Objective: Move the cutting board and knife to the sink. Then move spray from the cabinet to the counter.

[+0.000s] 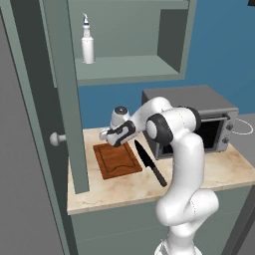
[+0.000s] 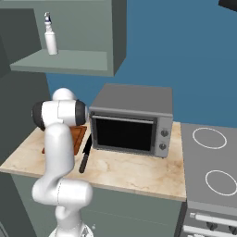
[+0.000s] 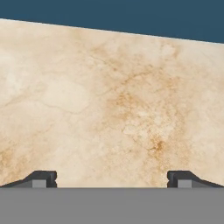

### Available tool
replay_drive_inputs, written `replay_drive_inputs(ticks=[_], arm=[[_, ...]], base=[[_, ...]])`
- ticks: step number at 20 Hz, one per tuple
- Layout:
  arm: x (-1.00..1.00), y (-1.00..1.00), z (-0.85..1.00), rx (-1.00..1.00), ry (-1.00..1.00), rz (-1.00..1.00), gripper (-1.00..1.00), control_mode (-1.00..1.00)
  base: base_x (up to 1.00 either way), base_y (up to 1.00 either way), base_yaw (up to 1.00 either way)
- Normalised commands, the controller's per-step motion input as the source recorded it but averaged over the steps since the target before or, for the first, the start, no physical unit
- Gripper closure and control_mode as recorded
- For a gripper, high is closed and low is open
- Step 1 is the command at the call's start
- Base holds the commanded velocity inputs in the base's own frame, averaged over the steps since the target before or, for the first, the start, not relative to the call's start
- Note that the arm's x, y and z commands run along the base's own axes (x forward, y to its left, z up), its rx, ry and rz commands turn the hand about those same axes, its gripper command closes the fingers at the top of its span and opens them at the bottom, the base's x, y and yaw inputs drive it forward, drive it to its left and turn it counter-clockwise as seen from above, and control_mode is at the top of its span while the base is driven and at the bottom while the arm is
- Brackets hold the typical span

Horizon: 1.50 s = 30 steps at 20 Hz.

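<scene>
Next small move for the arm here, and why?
Probably bring the tool back over the cutting board and lower toward it. The jaws stand wide open with nothing between them, and the hand view looks at bare counter near the blue wall. The board lies flat on the counter, and the knife lies beside it, so neither has gone toward the sink yet.

The board (image 1: 117, 159) is reddish-brown wood. The knife (image 1: 149, 162) is black, blade and handle. The counter (image 1: 219, 172) is beige stone with brown veins. The spray (image 1: 87, 42) is white with a dark tip. The cabinet (image 1: 129, 67) is grey-green. The oven (image 2: 132, 120) is grey, its door black. The wall (image 2: 185, 55) is blue.
</scene>
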Motion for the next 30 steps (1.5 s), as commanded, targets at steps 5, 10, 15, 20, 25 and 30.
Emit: replay_drive_inputs(ticks=[5, 10, 15, 20, 25, 30], arm=[[0.00, 0.00, -0.23, 0.01, 0.00, 0.00, -1.00, -1.00], [-0.05, 0.02, -0.30, 0.04, 0.00, -0.01, -1.00, -1.00], [-0.03, 0.08, -0.29, 0.06, 0.00, -0.04, -1.00, -1.00], [-0.01, 0.08, -0.26, 0.06, 0.00, -0.05, -1.00, -1.00], [-0.16, 0.15, -0.32, 0.03, 0.00, -0.08, -1.00, -1.00], [-0.29, 0.24, -0.38, 0.00, 0.00, -0.10, -1.00, -1.00]], base=[[0.00, 0.00, 0.00], [0.00, 0.00, 0.00], [0.00, 0.00, 0.00], [0.00, 0.00, 0.00], [0.00, 0.00, 0.00], [0.00, 0.00, 0.00]])
